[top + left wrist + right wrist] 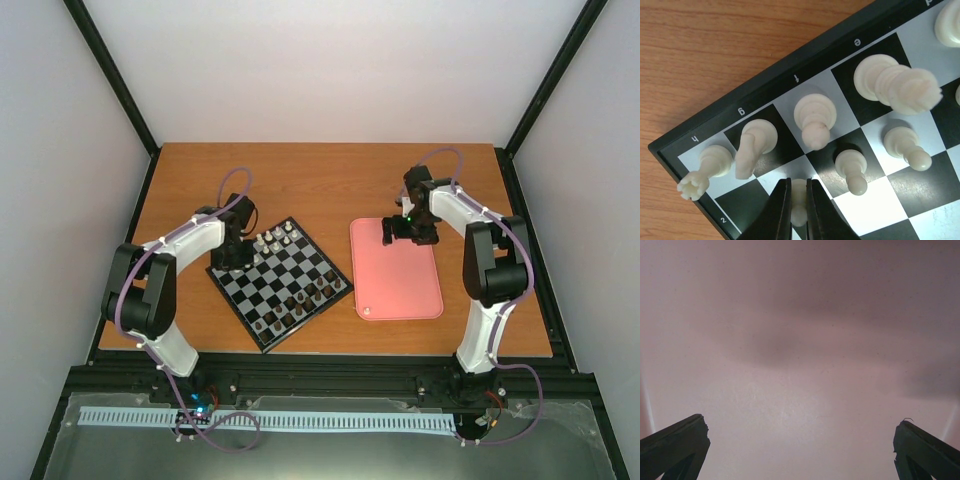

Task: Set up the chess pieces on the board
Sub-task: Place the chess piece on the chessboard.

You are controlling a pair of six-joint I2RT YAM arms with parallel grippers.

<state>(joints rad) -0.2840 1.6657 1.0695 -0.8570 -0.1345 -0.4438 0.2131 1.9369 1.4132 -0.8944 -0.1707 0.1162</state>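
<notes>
**Chess pieces (278, 238) on the board (270, 285), one pawn (799, 197) pinched in the left gripper (798, 212)**

Top external view: the left gripper sits over the board's far-left corner. The cream pieces stand in rows just to its right along the far edge. Dark brown pieces (300, 305) line the opposite, near edge. The right gripper (404, 232) hangs over the far end of the pink tray (400, 285), well apart from the board.

Left wrist view: the two black fingers (776, 215) are drawn in tight on the cream pawn, which fills the narrow gap between them. Its long axis runs along the fingers, base away from the wrist at a silver square, head toward the wrist. Whether the base touches the square cannot be told. Just beyond the fingertips stand a knight (752, 147) and a bishop (814, 120). A rook (702, 172) stands beyond and to the left, at the board's corner. Two free pawns (852, 167) stand just right of the fingers.

Right wrist view: the right gripper's fingers (675, 447) are spread wide. Nothing lies between them, only the tray's pink surface beneath.
</notes>
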